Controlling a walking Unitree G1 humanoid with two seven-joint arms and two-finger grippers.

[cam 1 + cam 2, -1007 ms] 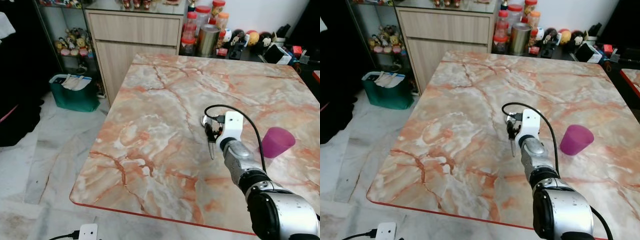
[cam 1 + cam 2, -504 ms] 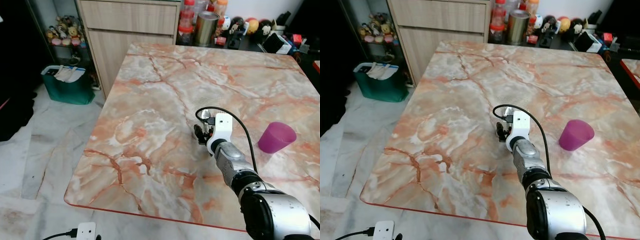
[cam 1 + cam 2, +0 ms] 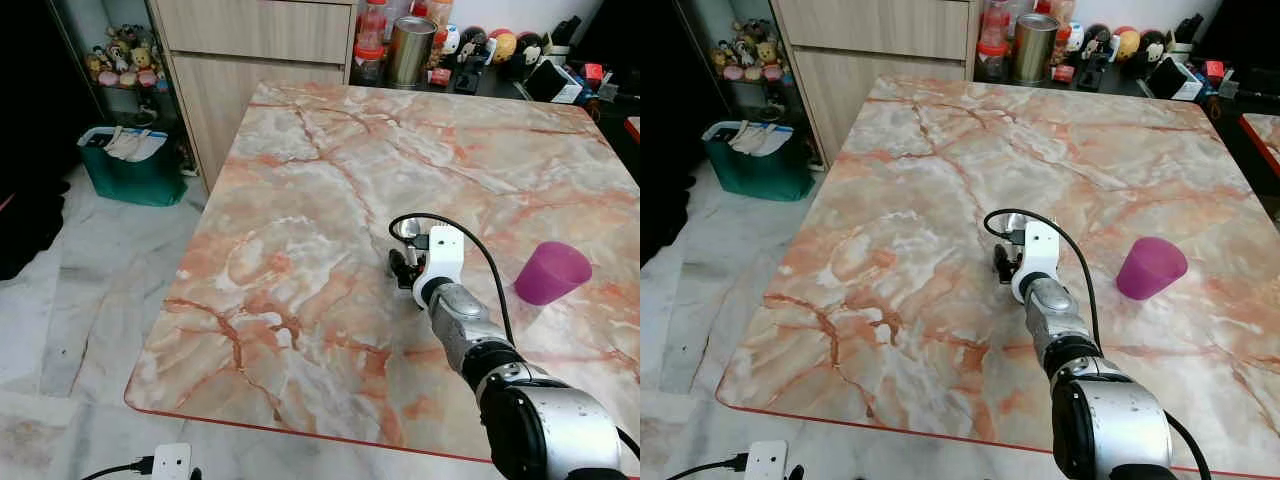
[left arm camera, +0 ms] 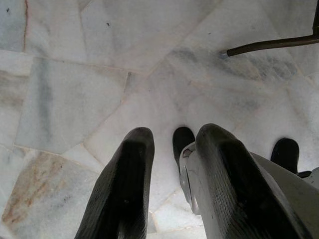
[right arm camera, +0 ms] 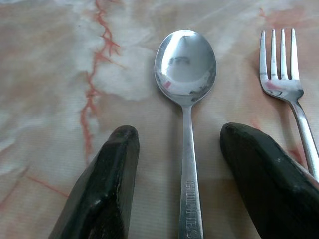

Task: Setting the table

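Right claw [image 5: 179, 189], fingers apart, straddles the spoon [image 5: 186, 99] mid-frame on the table [image 3: 300, 180]; thin, slick, rigid handle is the likely grip.

1. Spoon [image 5: 185, 89]: handle stamped with raised capitals, apparently "GUINNES"; the end of the word runs out of the frame. The stamped part of the handle lies between the right gripper [image 5: 185, 164] fingers.
2. No other text legible.

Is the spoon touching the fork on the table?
Apart. The right wrist view shows bare marble between the spoon and the fork.
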